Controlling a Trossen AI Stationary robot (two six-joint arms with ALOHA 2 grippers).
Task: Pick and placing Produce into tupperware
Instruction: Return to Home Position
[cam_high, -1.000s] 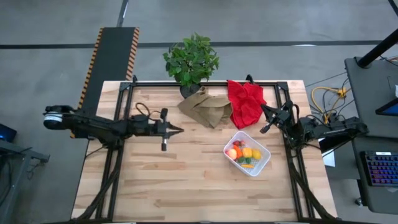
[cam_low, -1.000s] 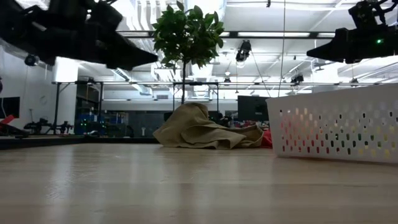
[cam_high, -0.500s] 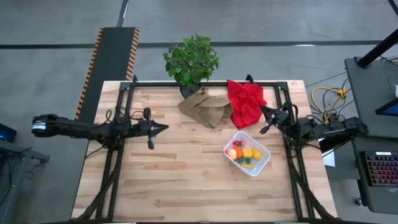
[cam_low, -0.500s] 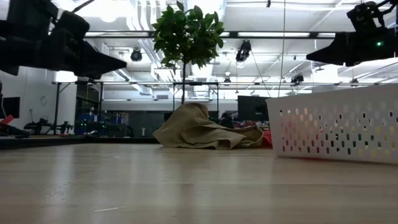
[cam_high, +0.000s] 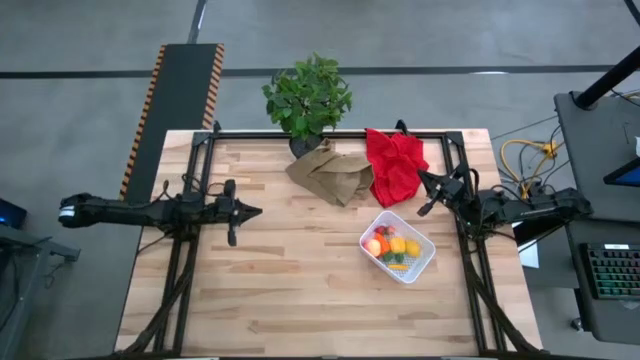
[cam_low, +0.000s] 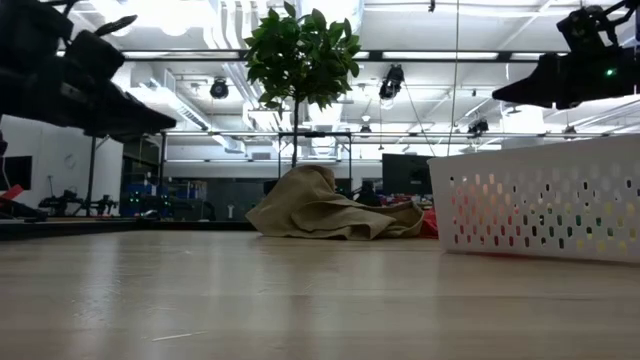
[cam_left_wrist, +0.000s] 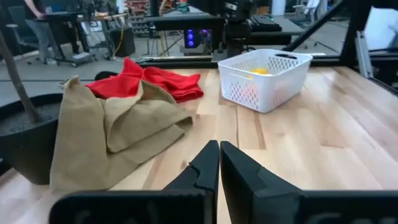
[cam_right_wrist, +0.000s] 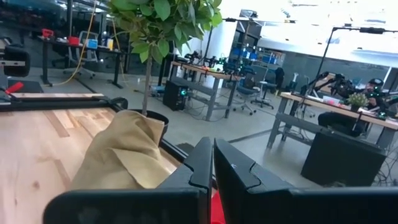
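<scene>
**Worktop (cam_high: 300, 300) inspection: contents and arm positions**

Pale butcher-block planks, smooth and faintly glossy in the low view, are framed by dark metal rails.

**Task items.** The tupperware (cam_high: 423, 265) is white plastic, shallow and oblong with rounded corners. Its walls are pierced by rows of small slots. It sits right of centre, turned diagonally to the worktop's edges, near the right arm. The produce (cam_high: 393, 246) lies inside it as small rounded pieces in yellow, orange, pink-red and green, packed close together. In the low view their colours show faintly through the wall slots.

**Other items.** Along the far edge stands a leafy potted plant (cam_high: 308, 95) in a dark pot. A crumpled brown cloth (cam_high: 330, 172) lies against the pot. A rumpled red cloth (cam_high: 396, 163) touches the brown cloth's right side.

**Arms.** The left hand (cam_high: 255, 211) hangs over the worktop's left side, raised clear of the surface. Its two dark fingers are pressed together with nothing between them. The right hand (cam_high: 422, 178) is at the right edge, just beside the red cloth and also raised. Its fingers are closed flush and hold nothing.

**Change from earlier.** One second ago the left hand's fingertips reached toward mid-worktop, in front of the brown cloth. The arm has since drawn back toward the left edge. The right hand, tupperware, produce and both cloths are unmoved.
</scene>
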